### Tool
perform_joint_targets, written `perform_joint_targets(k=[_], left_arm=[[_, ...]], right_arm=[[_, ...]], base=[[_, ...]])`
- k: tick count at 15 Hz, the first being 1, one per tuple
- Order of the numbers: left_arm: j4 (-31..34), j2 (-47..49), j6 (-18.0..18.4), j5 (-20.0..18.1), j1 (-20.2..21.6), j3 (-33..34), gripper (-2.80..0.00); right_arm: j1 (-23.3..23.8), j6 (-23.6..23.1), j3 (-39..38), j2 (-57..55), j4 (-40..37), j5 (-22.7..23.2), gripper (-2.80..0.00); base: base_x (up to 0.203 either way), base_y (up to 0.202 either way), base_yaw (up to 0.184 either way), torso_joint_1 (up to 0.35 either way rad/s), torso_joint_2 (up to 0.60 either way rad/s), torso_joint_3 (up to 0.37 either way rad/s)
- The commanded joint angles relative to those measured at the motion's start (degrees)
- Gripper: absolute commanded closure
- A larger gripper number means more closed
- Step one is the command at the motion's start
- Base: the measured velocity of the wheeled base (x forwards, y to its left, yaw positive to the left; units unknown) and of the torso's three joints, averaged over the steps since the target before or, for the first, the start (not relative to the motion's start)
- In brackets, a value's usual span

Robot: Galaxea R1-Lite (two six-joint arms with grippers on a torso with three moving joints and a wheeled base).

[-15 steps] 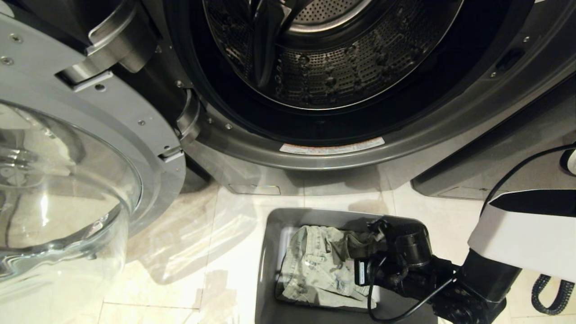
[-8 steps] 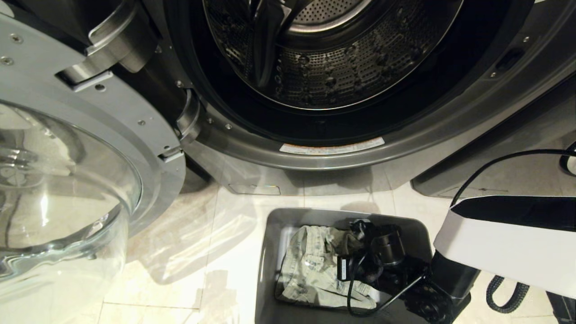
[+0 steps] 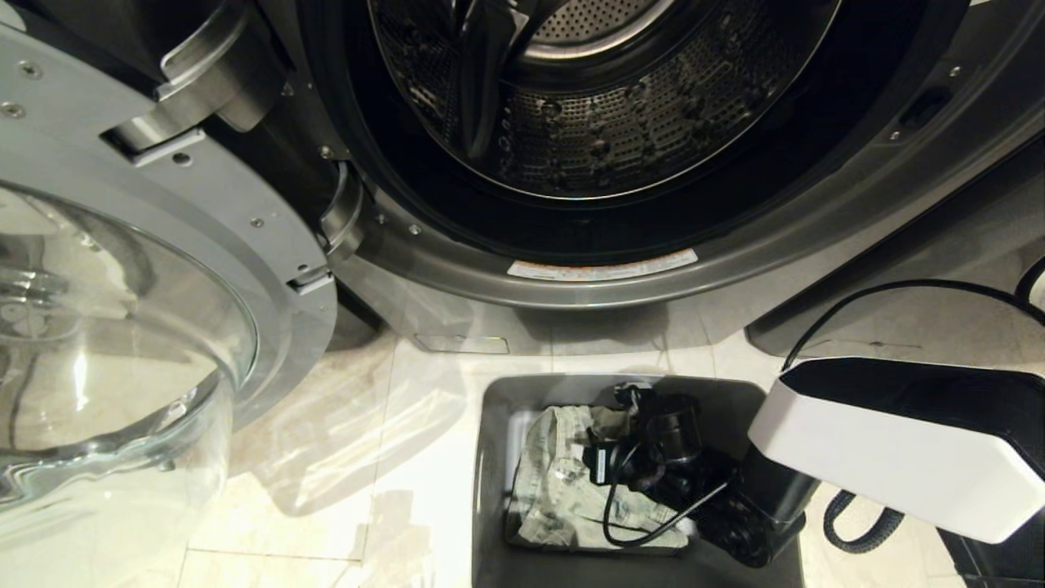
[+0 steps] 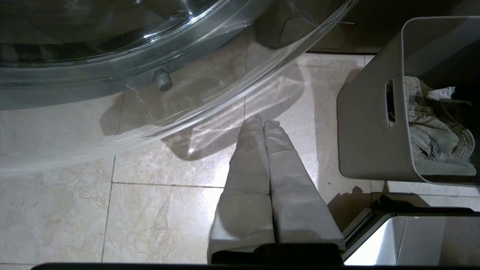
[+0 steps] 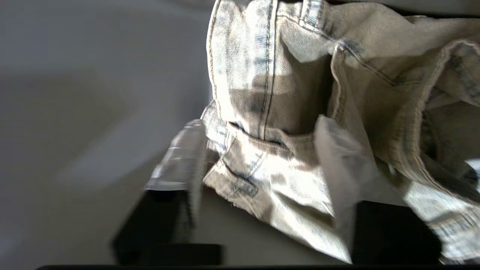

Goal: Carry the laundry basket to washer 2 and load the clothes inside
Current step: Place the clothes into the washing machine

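Observation:
The grey laundry basket point(image 3: 488, 457) stands on the floor in front of a dark grey front-load washer point(image 3: 457, 278) whose numeral is out of view. The washer's round door point(image 3: 122, 327) is swung open to the left, baring the steel drum point(image 3: 604, 106). The pale denim clothes point(image 3: 551, 490) lie crumpled in the basket. My right arm point(image 3: 882, 441) reaches into the basket. My right gripper point(image 5: 262, 150) is open, its blurred fingers point(image 5: 180, 153) straddling a fold of the clothes point(image 5: 285, 176). My left gripper point(image 4: 262, 122) hangs shut over the tiles beside the basket point(image 4: 367, 131).
The open glass door bowl point(image 4: 112, 41) hangs close over the floor to the left of the basket. A second dark machine's base point(image 3: 882, 310) stands at the right. Beige floor tiles point(image 3: 326, 490) lie between door and basket. A black cable point(image 3: 882, 287) loops above my right arm.
My right arm has swung left and further into the basket, so the wrist now sits over the middle of the clothes. The basket, washer and left gripper have not moved.

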State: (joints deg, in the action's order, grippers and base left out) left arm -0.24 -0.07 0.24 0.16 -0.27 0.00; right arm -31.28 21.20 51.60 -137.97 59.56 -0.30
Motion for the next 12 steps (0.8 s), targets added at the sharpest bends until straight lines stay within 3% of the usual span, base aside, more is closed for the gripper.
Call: perform_joint_targets(k=[1, 5, 12], left_arm=[[-0.02, 0.07, 0.02, 0.02, 0.0, 0.0, 0.0], [-0.02, 0.07, 0.02, 0.02, 0.0, 0.0, 0.0], [-0.02, 0.07, 0.02, 0.02, 0.0, 0.0, 0.0]], right_arm=[[-0.16, -0.04, 1.13, -1.57, 0.34, -0.07, -2.8], [-1.27, -1.94, 1.93, -3.03, 0.2, -0.52, -2.8], [-3.78, -2.23, 2.13, -6.27, 3.15, -8.88, -2.8]], base=[[0.0, 0.0, 0.0, 0.0, 0.0, 0.0], [0.0, 0.0, 0.0, 0.0, 0.0, 0.0], [0.0, 0.0, 0.0, 0.0, 0.0, 0.0]])
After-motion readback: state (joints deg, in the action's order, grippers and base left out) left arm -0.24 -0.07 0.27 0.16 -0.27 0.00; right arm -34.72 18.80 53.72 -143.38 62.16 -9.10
